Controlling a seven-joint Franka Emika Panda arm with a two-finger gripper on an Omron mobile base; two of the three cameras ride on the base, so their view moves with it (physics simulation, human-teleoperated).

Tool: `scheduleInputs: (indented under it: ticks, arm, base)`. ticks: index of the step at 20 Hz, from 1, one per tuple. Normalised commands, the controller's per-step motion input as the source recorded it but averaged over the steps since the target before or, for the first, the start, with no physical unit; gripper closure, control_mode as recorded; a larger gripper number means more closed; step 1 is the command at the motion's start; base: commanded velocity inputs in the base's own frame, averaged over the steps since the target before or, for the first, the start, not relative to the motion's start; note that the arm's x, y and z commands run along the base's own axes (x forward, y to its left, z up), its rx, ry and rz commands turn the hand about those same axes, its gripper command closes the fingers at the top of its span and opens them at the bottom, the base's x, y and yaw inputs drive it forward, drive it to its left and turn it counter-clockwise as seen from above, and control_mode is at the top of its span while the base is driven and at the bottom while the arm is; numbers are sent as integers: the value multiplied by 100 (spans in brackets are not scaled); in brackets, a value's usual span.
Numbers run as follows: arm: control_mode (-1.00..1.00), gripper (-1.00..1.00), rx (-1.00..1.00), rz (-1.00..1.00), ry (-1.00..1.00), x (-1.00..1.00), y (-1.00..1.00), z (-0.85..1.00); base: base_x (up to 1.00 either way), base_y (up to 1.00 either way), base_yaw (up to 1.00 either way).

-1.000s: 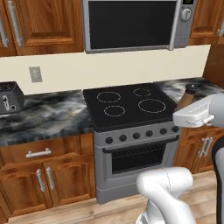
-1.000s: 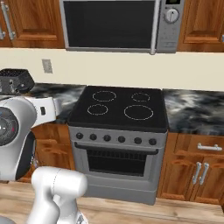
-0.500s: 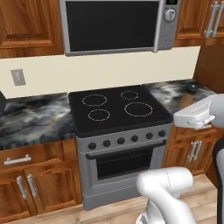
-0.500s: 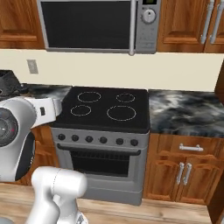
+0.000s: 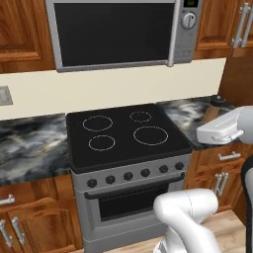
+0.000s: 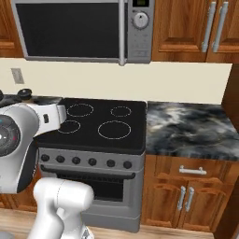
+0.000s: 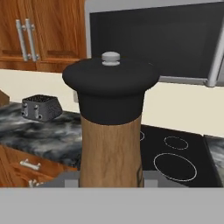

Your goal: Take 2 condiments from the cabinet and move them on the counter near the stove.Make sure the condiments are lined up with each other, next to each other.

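While the tan-brown wooden shaker with the black cap [image 7: 111, 127] is carried upright so nothing spills, the gripper [image 7: 111, 177] is squeezed tight around its bottom. It is up in the air, not on the worktop yet. From left to right sit a small grey toaster [image 7: 41, 107], the dark marbled stone worktop [image 6: 191, 128] and the grey steel stove [image 5: 126, 143] with its flat black top.

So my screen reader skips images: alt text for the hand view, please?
A tan-brown shaker with a black cap stands upright, held in the shut gripper. Behind it are the stove, a dark marbled counter with a toaster, and a microwave above.
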Motion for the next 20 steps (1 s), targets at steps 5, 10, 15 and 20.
scheduleInputs:
  ticks: [5, 10, 15, 20]
  arm:
    - [100, 100, 0, 0, 0, 0, 0, 0]
    - [100, 100, 0, 0, 0, 0, 0, 0]
    - [100, 100, 0, 0, 0, 0, 0, 0]
    - [100, 100, 0, 0, 0, 0, 0, 0]
  base:
    - [60, -28, 0]
    - [59, -21, 0]
    - [43, -31, 0]
    - [30, -45, 0]
